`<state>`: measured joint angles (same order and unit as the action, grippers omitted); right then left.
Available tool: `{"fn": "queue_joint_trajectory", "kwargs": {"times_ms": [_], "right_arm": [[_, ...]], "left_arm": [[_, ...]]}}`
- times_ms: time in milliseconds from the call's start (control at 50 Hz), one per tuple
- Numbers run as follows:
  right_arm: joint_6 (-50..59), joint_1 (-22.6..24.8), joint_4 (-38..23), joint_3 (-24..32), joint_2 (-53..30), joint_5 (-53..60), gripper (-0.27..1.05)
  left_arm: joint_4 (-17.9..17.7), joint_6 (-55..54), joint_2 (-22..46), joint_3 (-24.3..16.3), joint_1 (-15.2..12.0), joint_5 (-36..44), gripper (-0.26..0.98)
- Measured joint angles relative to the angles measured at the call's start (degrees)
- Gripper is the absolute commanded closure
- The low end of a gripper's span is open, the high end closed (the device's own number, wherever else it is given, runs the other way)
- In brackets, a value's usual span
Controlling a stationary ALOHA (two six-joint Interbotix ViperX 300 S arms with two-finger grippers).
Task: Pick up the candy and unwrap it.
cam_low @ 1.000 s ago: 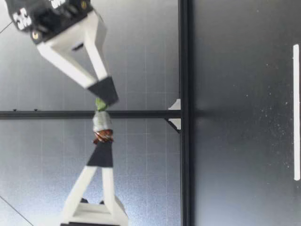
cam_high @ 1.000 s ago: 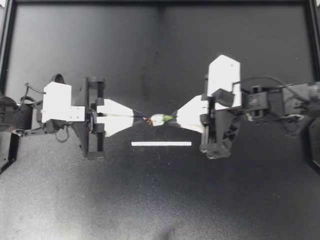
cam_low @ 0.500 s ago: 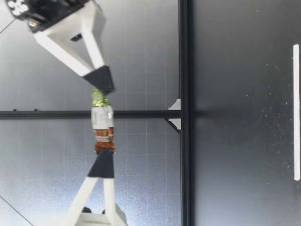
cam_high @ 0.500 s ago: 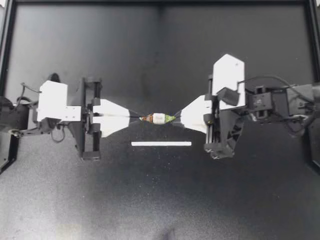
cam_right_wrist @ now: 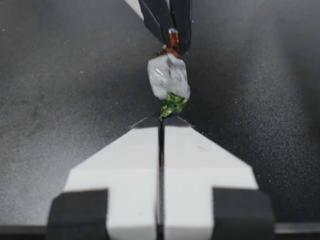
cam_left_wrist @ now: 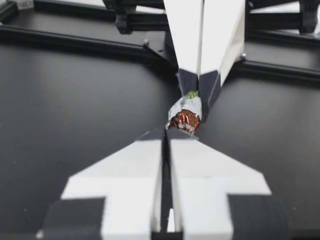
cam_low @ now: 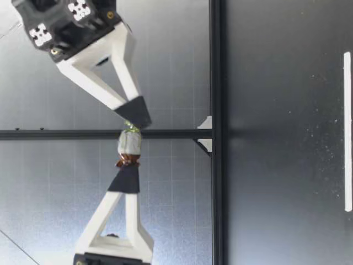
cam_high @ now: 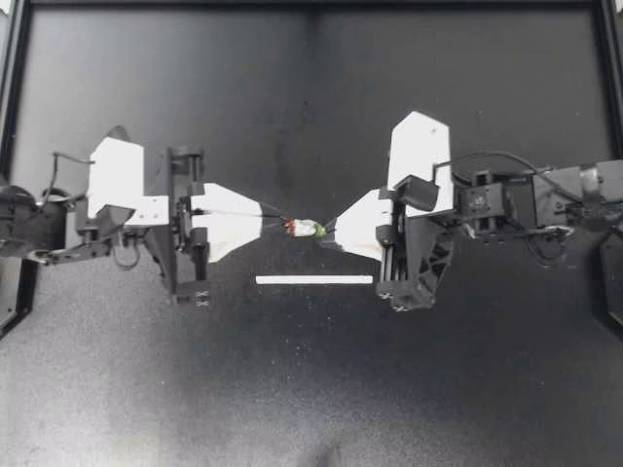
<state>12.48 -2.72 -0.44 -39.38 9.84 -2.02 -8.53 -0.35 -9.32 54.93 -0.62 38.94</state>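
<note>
Both twisted ends of the candy (cam_high: pixel 305 229) are partly hidden inside my left claw (cam_high: pixel 281 223) and right claw (cam_high: pixel 325 232). From above, both arms run off the edges at 9 and 3 o'clock.

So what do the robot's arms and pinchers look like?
My left gripper and right gripper each have two white, wedge-shaped fingers with black tips. Behind them sit white blocks on black frames, and thin black cables loop along both black arms. The right wrist carries small black-and-white square markers.
</note>
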Motion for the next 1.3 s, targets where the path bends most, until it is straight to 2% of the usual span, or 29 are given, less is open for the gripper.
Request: {"fn": "queue_joint_trajectory", "kwargs": {"times_ms": [400,620,1060,1180,1300], "right_arm": [[0.62,0.00,-0.09,-2.20,2.64,-0.09,0.97],[0.62,0.00,0.00,-2.20,2.64,0.26,0.97],[0.18,0.00,0.00,-2.29,2.11,1.41,0.96],[-0.70,0.00,-0.09,-2.29,2.11,1.41,0.91],[-1.32,0.00,-0.18,-2.37,1.76,1.58,0.76]], "left_arm": [[0.26,-0.62,-3.78,3.08,0.35,-0.09,0.86],[0.26,-0.88,-3.87,2.99,0.35,-0.09,0.86],[-0.09,-0.44,-0.62,0.35,0.18,-0.09,0.86],[-0.09,-0.44,-0.70,0.35,0.09,-0.09,0.86],[-0.18,0.18,-0.70,0.44,0.18,-0.09,0.86]]}}
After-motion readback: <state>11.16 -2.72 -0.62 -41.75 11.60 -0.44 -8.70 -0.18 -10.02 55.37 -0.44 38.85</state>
